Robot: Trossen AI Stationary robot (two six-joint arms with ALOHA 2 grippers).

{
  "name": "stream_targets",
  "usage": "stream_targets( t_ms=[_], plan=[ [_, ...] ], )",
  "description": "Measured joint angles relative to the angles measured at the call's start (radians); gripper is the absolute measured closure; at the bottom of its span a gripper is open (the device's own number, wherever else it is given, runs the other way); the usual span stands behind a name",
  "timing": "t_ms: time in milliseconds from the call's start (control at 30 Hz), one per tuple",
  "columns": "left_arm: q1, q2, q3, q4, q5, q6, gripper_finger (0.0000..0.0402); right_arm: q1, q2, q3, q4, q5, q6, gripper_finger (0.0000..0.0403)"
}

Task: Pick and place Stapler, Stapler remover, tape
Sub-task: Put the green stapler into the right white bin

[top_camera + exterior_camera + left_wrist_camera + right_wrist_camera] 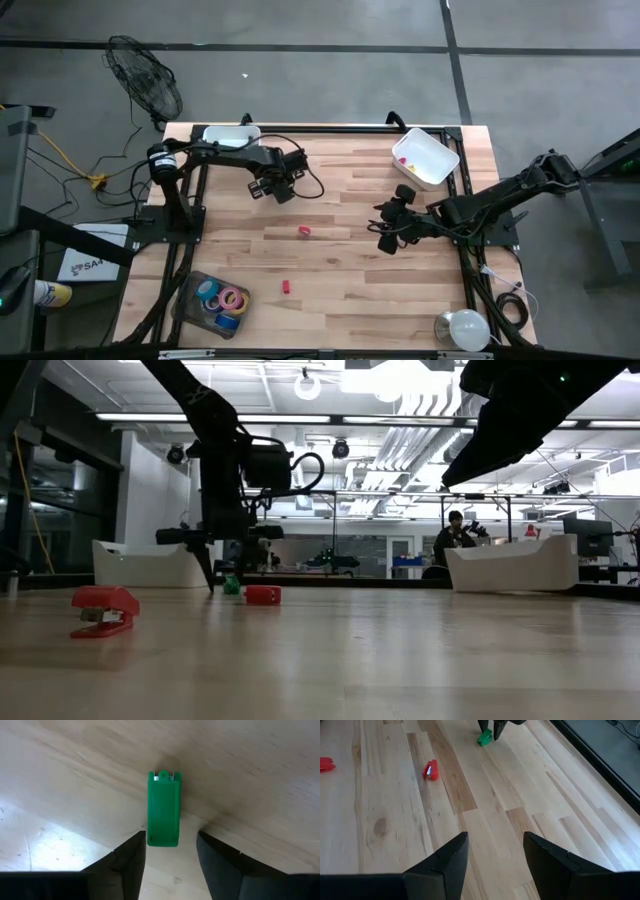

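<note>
A small green stapler (pixel 163 805) with metal at its far end lies flat on the wood; it also shows in the low view (pixel 231 586) and the right wrist view (pixel 485 738). My left gripper (pixel 171 836) points down over it, open, with a finger on either side of its near end; from above it is at the table's far middle (pixel 281 188). Two small red staplers (pixel 304 231) (pixel 285 287) lie on the table. The tape rolls (pixel 222 298) sit in a clear tub. My right gripper (pixel 495 837) hangs open above bare wood (pixel 388 238).
A white bin (pixel 428 160) stands at the far right, holding a small red thing, and another white bin (pixel 230 134) at the far left. The clear tub's rim (pixel 196 281) is at the near left corner. A round white lamp (pixel 461 328) sits near right. Bare wood lies mid-table.
</note>
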Motion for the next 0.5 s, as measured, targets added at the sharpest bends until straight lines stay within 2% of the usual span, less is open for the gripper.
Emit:
stream_targets(
  t_ms=[500],
  plan=[
    [-0.015,0.001,-0.001,0.009,-0.016,0.026,0.0231,0.0,0.0,0.0,0.0,-0.006,0.0,0.0219]
  ],
)
